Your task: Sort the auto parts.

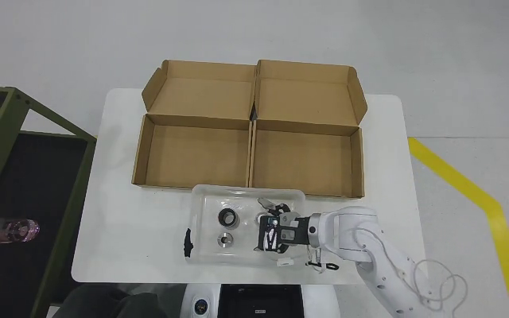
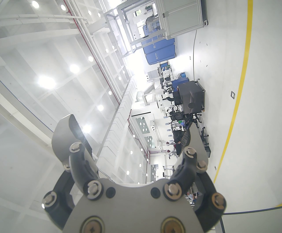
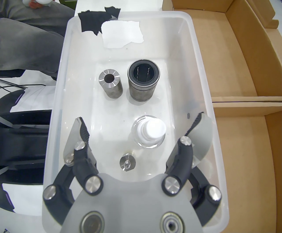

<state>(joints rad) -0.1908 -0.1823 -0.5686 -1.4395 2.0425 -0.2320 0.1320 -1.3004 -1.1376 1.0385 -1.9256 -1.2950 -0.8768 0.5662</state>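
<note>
Right wrist view: my right gripper (image 3: 141,120), spread wide, sits in bin (image 3: 185,44) above bottle (image 3: 154,129), lower centre; left gripper (image 2: 131,123) spread too.

Industrial robotics hall with an open shop floor.

Yellow floor line (image 2: 240,88) curves over a pale glossy floor (image 2: 216,55). Well away from the line stand blue machine cabinets (image 2: 159,49), an aluminium-framed enclosure (image 2: 180,17) and rows of workstations (image 2: 169,110), with a dark cart (image 2: 190,97) nearer the line. High white ceiling (image 2: 33,44) has rows of round lights (image 2: 46,81) and a red pipe (image 2: 88,44). Near the line, a white surface (image 1: 127,199) carries open cardboard boxes (image 1: 199,155) and a clear bin (image 3: 198,55) of machined metal parts (image 3: 143,79).
</note>
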